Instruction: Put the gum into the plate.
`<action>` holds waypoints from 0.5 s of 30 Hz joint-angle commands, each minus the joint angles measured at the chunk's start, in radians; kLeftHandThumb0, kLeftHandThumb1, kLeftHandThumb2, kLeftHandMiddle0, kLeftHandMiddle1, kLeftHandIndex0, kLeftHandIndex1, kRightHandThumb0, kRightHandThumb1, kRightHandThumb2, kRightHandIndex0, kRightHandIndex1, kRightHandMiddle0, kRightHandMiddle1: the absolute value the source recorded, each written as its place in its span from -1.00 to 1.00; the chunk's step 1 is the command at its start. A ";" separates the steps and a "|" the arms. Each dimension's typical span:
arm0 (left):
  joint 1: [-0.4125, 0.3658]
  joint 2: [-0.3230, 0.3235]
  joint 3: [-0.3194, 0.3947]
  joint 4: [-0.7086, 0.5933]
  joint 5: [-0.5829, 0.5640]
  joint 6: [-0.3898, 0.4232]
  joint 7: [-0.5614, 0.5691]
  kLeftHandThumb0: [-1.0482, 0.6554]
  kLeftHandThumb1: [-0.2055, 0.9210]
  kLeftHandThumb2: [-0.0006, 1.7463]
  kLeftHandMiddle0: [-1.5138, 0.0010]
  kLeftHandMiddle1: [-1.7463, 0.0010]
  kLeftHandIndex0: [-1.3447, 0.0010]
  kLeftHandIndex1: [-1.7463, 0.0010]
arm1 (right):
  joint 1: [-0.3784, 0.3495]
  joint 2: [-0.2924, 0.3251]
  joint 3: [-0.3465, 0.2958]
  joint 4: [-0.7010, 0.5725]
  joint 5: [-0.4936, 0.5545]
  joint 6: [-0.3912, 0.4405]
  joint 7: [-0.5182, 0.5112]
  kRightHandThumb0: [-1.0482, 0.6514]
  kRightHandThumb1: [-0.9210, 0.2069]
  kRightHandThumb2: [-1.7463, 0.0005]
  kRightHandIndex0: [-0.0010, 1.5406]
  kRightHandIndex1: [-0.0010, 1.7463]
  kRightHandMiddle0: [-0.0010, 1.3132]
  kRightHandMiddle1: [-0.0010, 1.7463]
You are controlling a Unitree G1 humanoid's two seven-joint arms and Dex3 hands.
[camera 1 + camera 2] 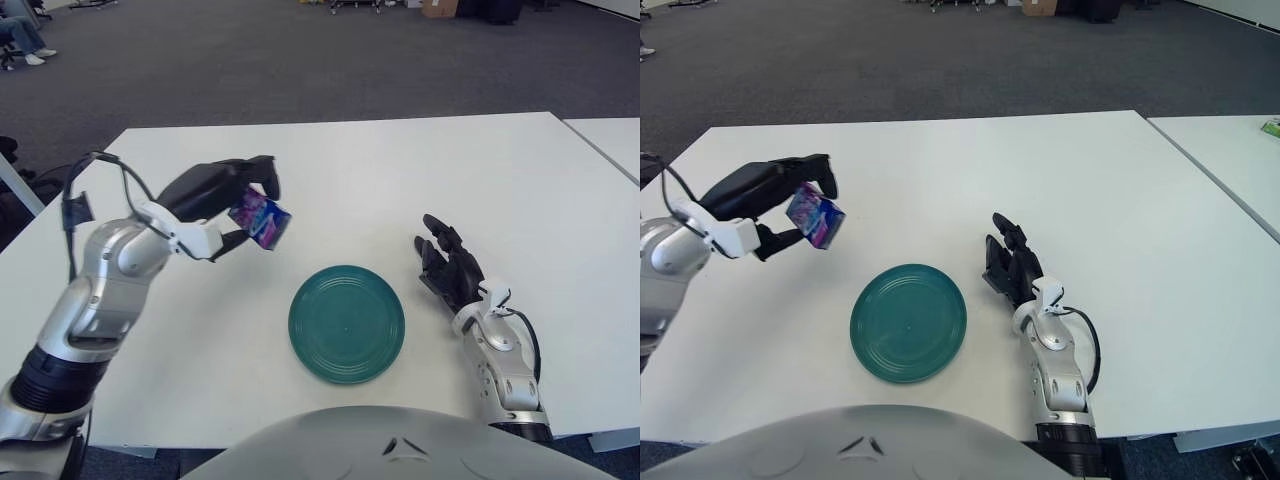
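The left hand (pixel 222 200) is gripping the gum pack (pixel 260 219) above the tabletop (pixel 350 170) — left of the green plate (pixel 346 323) near the front edge. The right hand (pixel 450 266) is lying right of the plate — fingers relaxed, holding nothing.

White table (pixel 380 170), grey carpet (pixel 250 60)

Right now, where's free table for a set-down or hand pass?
Bare: the far half of the table beyond both hands, and the plate itself. Tighter: left of the plate under the left hand holding the gum, and the gap between plate and right hand.
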 commanded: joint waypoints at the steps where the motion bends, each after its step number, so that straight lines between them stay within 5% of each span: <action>1: -0.020 -0.027 -0.030 -0.023 0.024 0.013 -0.010 0.23 -0.40 0.74 0.02 -0.94 0.19 -1.00 | 0.019 0.005 0.009 0.036 0.000 0.035 -0.001 -0.54 -1.00 0.02 -0.77 -1.00 -1.00 -0.57; 15: -0.068 -0.158 -0.260 0.014 0.129 -0.075 -0.058 0.23 -0.42 0.78 0.03 -1.00 0.18 -1.00 | 0.047 0.022 0.027 0.020 -0.005 0.022 -0.017 -0.55 -1.00 0.00 -0.75 -0.99 -1.00 -0.53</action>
